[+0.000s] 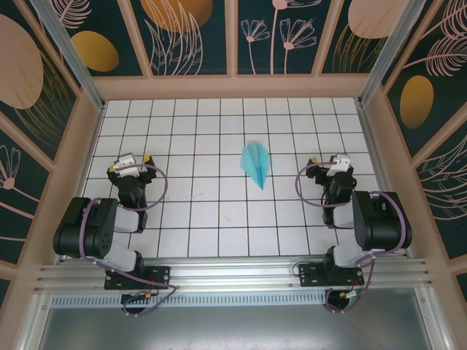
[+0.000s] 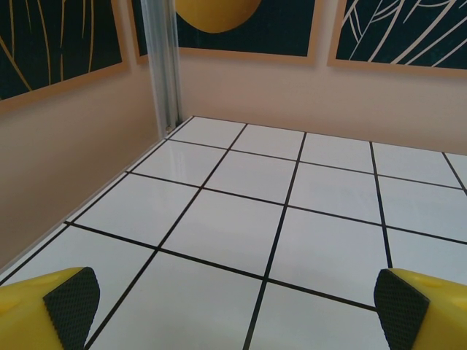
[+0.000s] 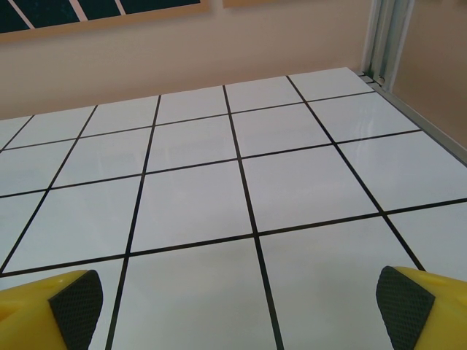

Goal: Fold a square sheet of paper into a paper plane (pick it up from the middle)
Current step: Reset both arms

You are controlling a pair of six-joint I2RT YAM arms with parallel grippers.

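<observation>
The paper plane lies flat on the white gridded desk, a little right of its middle. It is a narrow turquoise dart with a centre crease, its nose pointing toward the near edge and its wider tail toward the far edge. It sits between the two arms, touching neither and closer to the right one. The left claw hangs near the desk's left edge, released and gaping wide with nothing in it. In its wrist view the left claw shows its black pads far apart over bare tiles. The right claw, near the right edge, is also spread wide and empty. Its own view shows the right claw above bare tiles.
</observation>
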